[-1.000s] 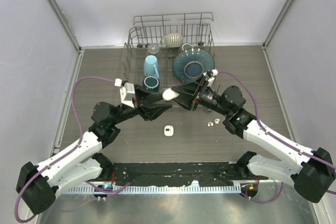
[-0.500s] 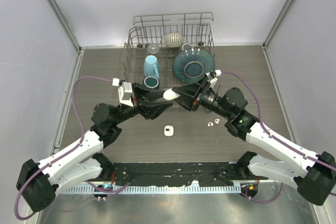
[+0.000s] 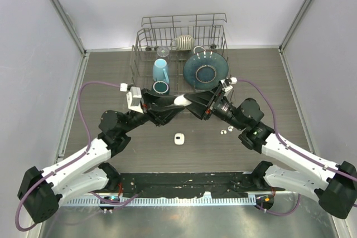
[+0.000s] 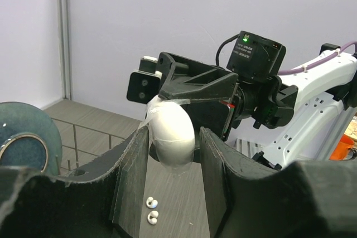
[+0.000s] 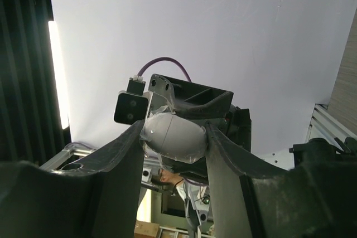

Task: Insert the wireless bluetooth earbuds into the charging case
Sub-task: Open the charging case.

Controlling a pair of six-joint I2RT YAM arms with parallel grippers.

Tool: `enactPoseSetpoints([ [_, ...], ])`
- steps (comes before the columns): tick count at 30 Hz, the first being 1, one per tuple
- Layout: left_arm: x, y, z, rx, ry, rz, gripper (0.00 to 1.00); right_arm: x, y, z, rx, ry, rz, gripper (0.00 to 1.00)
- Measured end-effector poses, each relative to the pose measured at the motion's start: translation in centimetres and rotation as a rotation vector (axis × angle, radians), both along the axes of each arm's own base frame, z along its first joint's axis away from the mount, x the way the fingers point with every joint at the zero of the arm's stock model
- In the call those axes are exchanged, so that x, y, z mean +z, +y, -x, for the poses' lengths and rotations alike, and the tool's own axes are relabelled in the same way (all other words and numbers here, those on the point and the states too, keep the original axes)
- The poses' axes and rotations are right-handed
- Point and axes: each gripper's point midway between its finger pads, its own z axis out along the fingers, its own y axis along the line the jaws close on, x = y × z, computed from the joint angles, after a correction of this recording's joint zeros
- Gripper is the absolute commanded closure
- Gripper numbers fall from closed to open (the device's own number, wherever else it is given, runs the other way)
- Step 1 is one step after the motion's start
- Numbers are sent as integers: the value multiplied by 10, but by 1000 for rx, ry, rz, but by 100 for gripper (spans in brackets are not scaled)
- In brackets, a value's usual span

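Observation:
A white pebble-like charging case (image 3: 179, 100) is held in the air over the middle of the table, wrapped in clear tape. My left gripper (image 3: 174, 105) and my right gripper (image 3: 187, 101) meet on it from opposite sides. In the left wrist view the case (image 4: 170, 132) sits between my left fingers (image 4: 134, 165). In the right wrist view the case (image 5: 173, 136) is pinched between my right fingers (image 5: 226, 160). Two tiny white earbuds (image 3: 226, 131) lie on the table under the right arm; they also show in the left wrist view (image 4: 151, 209). A second white case (image 3: 179, 139) lies on the table below the grippers.
A wire dish rack (image 3: 138, 43) stands at the back, just beyond the grippers. It holds a light blue cup (image 3: 160, 71), a dark blue plate (image 3: 205, 69), a dark cup (image 3: 160, 87) and a striped round item (image 3: 184, 42).
The case stays at the same spot between both grippers. The right arm's wrist and elbow have shifted slightly right and lower, and the left wrist has turned a little.

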Motion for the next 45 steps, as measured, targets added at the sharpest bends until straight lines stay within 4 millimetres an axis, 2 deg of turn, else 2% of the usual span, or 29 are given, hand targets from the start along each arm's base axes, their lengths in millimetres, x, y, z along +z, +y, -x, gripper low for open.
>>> enactPoseSetpoints([
  [8,-2,-2,-3,7,3,2,55,7,-9,2,-40,-20,-35,99],
  [20,2,-3,-4,12,-5,19,53,7,-7,3,-39,-19,-39,99],
  [29,1,-6,-3,5,-2,21,63,7,-6,3,-41,-16,-39,99],
  [37,2,-5,-4,11,-3,25,55,6,-4,4,-38,-13,-38,99],
  [45,1,-5,-7,19,3,26,56,-1,2,3,-26,0,-20,99],
])
